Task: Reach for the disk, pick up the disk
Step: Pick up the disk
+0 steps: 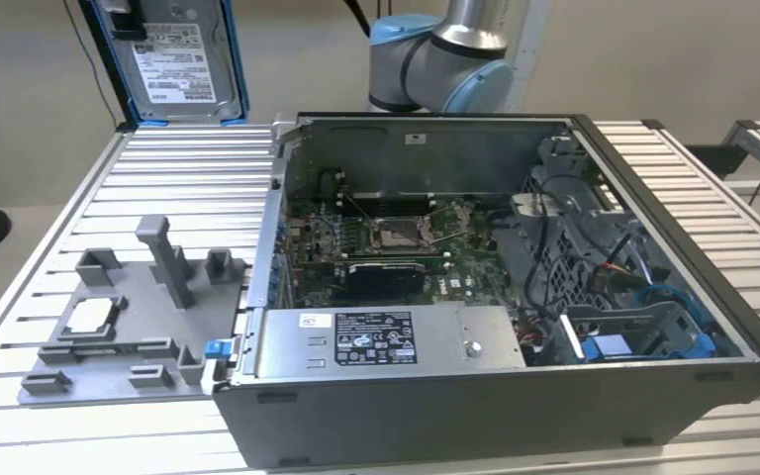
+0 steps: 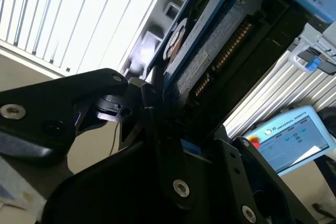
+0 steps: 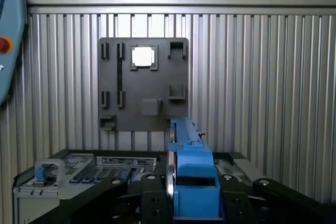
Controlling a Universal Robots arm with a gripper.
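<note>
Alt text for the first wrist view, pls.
A silver-grey hard drive in a bright blue plastic bracket sits edge-on, gripped by the black claw. Past it, a dark grey fixture plate holding a small square silver chip lies on the ribbed metal table; an open computer case is nearby.

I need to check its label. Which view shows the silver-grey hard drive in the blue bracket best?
The exterior view: the silver-grey hard drive in its blue plastic bracket is upright, white label facing the camera. The first wrist view shows the drive edge-on; the second wrist view shows its circuit-board underside.
</note>
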